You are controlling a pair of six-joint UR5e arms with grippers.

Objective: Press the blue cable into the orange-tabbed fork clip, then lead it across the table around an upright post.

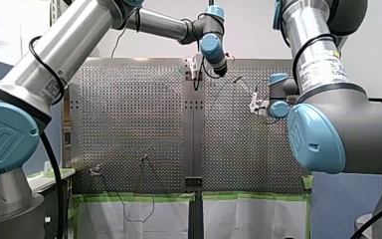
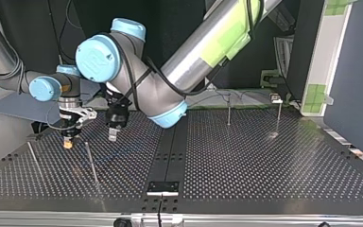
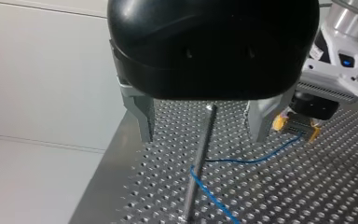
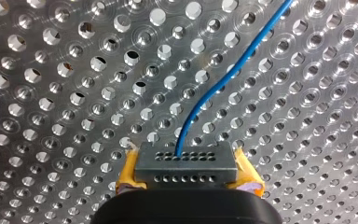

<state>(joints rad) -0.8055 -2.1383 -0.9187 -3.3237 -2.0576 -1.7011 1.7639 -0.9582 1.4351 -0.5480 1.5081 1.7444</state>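
Post wrap: blue cable point(image 3: 256, 160) bends at upright post point(image 3: 200, 154), top view's lower left.
Clenched on the cable, right tool point(image 4: 186, 163) sits just beside; left tool point(image 3: 201, 135) released, post ahead between its fingers, likely the nearer arm.

Recorded blue cable point(image 4: 214, 84), silver worktop point(image 4: 51, 93) with regular hole pattern, black left tool point(image 3: 200, 130) with grey fingers point(image 3: 142, 119), yellow pads point(image 4: 127, 175) on right tool point(image 4: 186, 170), green edge tape point(image 1: 139, 197).
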